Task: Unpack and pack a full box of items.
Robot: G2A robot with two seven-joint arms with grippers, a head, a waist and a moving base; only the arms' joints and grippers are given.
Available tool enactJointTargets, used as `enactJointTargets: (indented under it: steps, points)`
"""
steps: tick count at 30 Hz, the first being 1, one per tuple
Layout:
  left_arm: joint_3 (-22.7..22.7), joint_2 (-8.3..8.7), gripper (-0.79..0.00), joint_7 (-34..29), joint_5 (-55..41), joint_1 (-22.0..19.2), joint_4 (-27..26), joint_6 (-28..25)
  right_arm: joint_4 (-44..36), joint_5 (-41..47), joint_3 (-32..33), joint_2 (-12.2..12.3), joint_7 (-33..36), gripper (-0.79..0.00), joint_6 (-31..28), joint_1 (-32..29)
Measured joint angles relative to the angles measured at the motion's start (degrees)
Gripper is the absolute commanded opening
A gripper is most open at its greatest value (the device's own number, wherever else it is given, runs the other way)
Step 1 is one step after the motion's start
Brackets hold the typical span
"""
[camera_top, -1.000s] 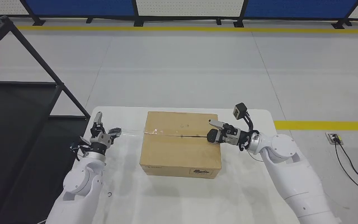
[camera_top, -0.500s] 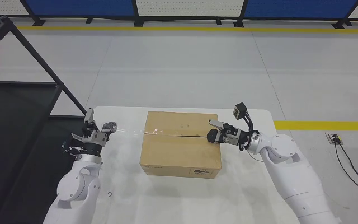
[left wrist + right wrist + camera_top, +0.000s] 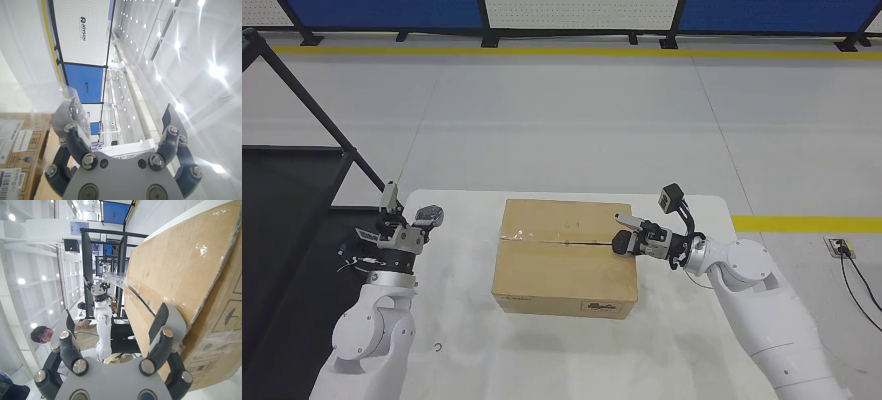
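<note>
A brown cardboard box point(image 3: 562, 265) stands in the middle of the white table point(image 3: 462, 330), its top seam slit. Off the box's left side my left gripper point(image 3: 410, 207) is raised and open. A strip of clear tape point(image 3: 75, 106) clings to one of its fingers point(image 3: 62, 117). In the right wrist view the tape point(image 3: 113, 278) stretches from the box's seam point(image 3: 140, 298) to the far-off left gripper point(image 3: 97, 287). My right gripper point(image 3: 622, 230) is open at the right end of the seam, one finger point(image 3: 160, 317) lying against the box top point(image 3: 170, 256).
A black metal frame point(image 3: 302, 110) stands off the table's left side, close to the left arm. A yellow line point(image 3: 812, 223) runs on the floor to the right. Bare table lies in front of the box and on both sides.
My left gripper has moved left and farther from the box, drawing the tape strip out with it. The right arm and the box have stayed put.
</note>
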Motion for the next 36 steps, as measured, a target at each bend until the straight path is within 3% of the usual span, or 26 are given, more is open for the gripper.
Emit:
enactJointTargets:
  steps: [19, 36]
  points:
    - [3.18, -0.67, 0.000, -0.51, 7.20, -1.67, -6.18, 1.59, 0.00, 0.00, 0.00, 0.00, 0.00, 0.000, 0.00, 0.00]
    - [9.30, -1.64, 0.000, -0.75, 14.17, -4.02, -9.82, 4.65, 0.00, 0.00, 0.00, 0.00, 0.00, 0.000, 0.00, 0.00]
